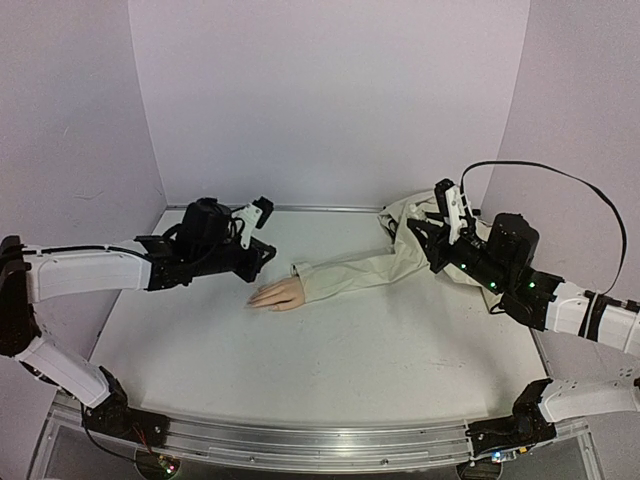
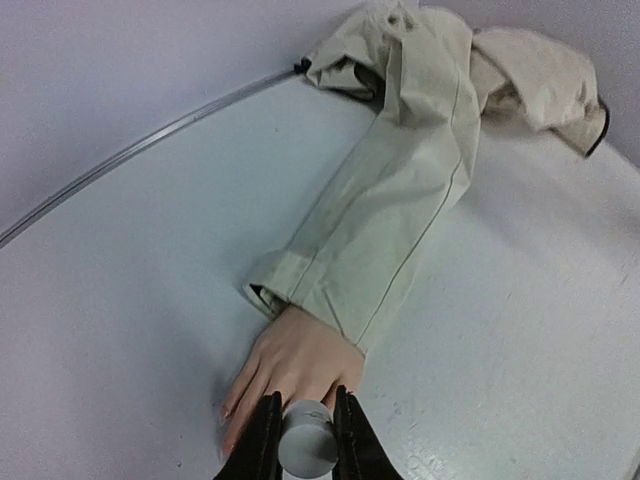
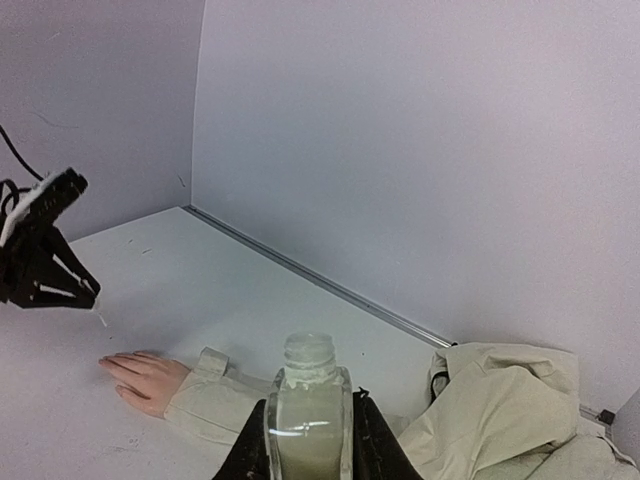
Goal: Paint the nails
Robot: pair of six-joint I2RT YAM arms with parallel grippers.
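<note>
The peach fake hand (image 1: 277,295) lies palm down on the table, sticking out of a beige cloth sleeve (image 1: 365,271). In the left wrist view its small nails (image 2: 227,411) show at the fingertips, just left of my fingers. My left gripper (image 2: 307,400) is shut on a grey round brush cap (image 2: 307,443) and hovers over the hand (image 2: 291,360); it stands just behind the hand in the top view (image 1: 258,232). My right gripper (image 3: 308,420) is shut on an open glass polish bottle (image 3: 308,400), held above the sleeve's bunched end (image 1: 447,207).
The sleeve's far end lies in a crumpled heap (image 2: 500,60) by the back wall at the right. A metal strip (image 3: 320,283) runs along the foot of the back wall. White walls close in the left, back and right sides.
</note>
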